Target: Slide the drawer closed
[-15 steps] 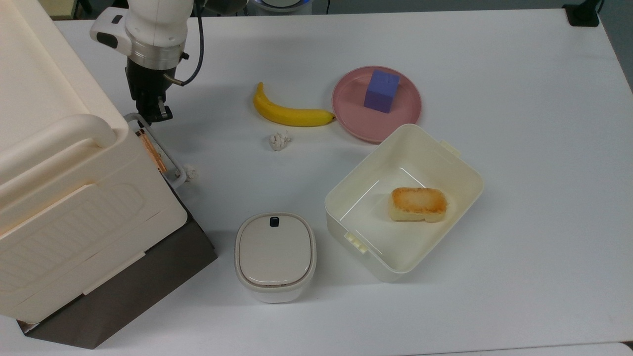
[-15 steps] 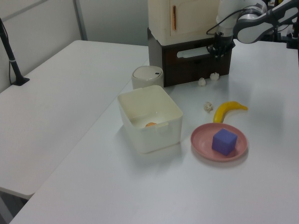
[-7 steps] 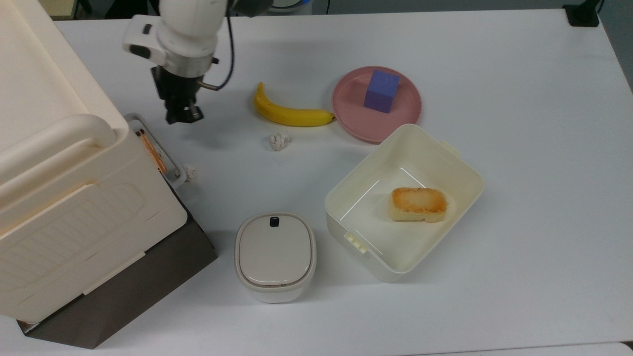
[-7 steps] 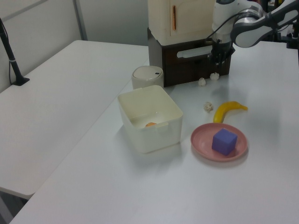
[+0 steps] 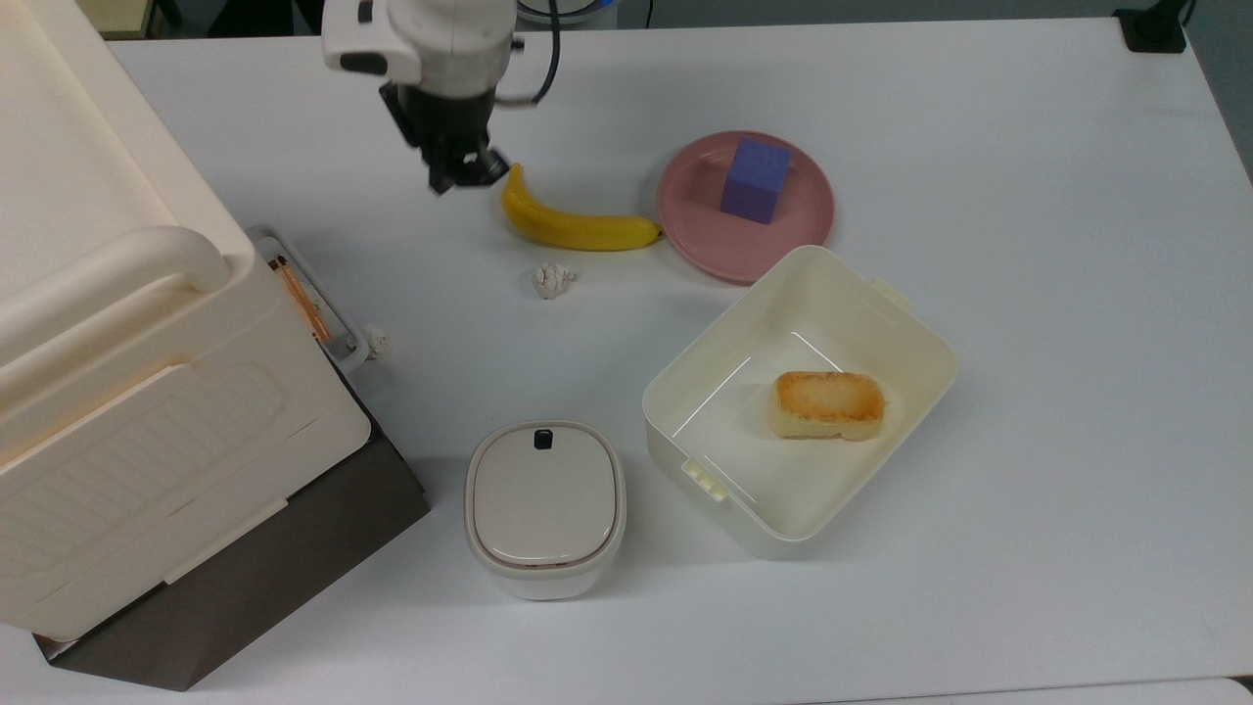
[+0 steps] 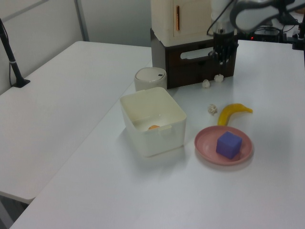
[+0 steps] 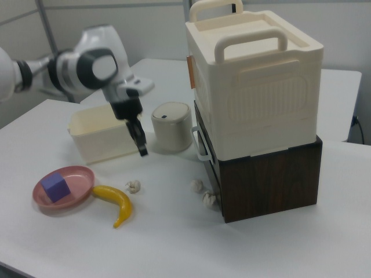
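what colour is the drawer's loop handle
White, against the dark brown front of the drawer; its loop handle shows best in the right view.

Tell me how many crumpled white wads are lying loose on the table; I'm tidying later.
3: one wad below the banana in the top view, and two wads at the cabinet's foot. More may be hidden behind the cabinet.

You see a smooth matt tabletop, a glossy plastic tub, a dark wood-look cabinet base and crumpled paper.
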